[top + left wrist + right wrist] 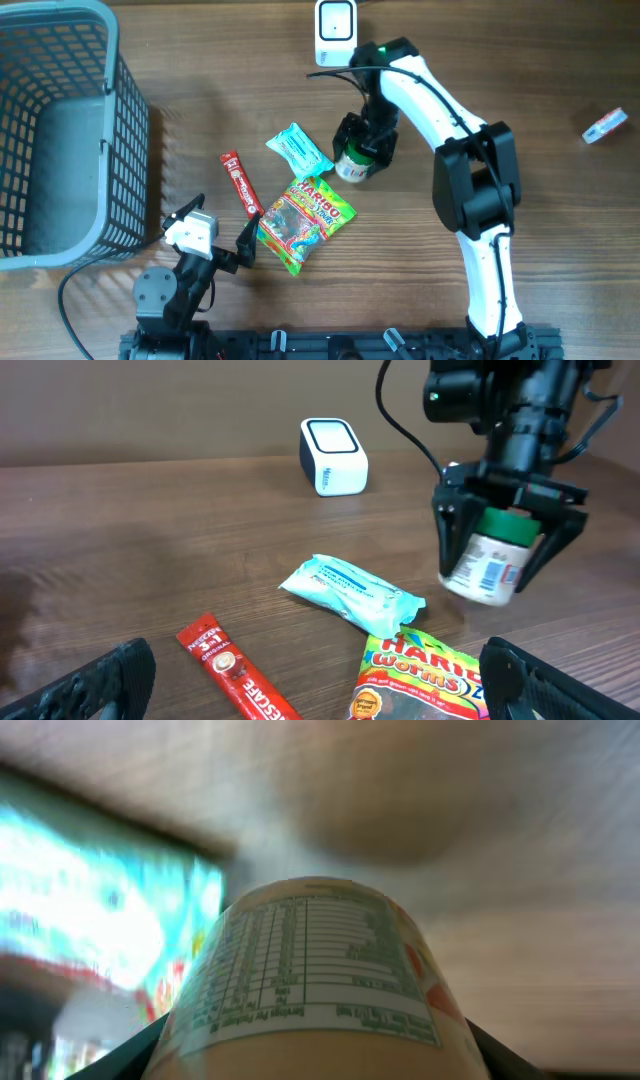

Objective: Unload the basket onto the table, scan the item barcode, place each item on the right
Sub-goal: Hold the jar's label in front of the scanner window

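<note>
Your right fingers [447,535] are closed partway around the bottle [487,565], one finger pressed to each side; you hold it tilted, its green cap up between the fingers and its white label facing out; a block of fine dark lines shows on that label in the left wrist view; whether the bottle's lower edge touches the bench [560,220] you cannot tell. In the right wrist view the label's printed table fills the space between the fingers, and everything behind it is blurred.

Just beside the bottle, on the side toward your left arm, lies a teal packet [350,592]; nearer the robot's base than the right fingers lies a Haribo bag [305,222], close to the bottle but apart from it; beyond the right fingers, toward the far edge of the bench, stands the white scanner [333,455], apart from the bottle. Well apart from the right fingers, on their outer side, lies a small white and red item [605,126].

Your left fingers [110,680] stand spread as wide as they go and hold nothing; just ahead of them lie a red Nescafe stick [235,675] and the Haribo bag; on their outer side sits a grey basket [130,150].
</note>
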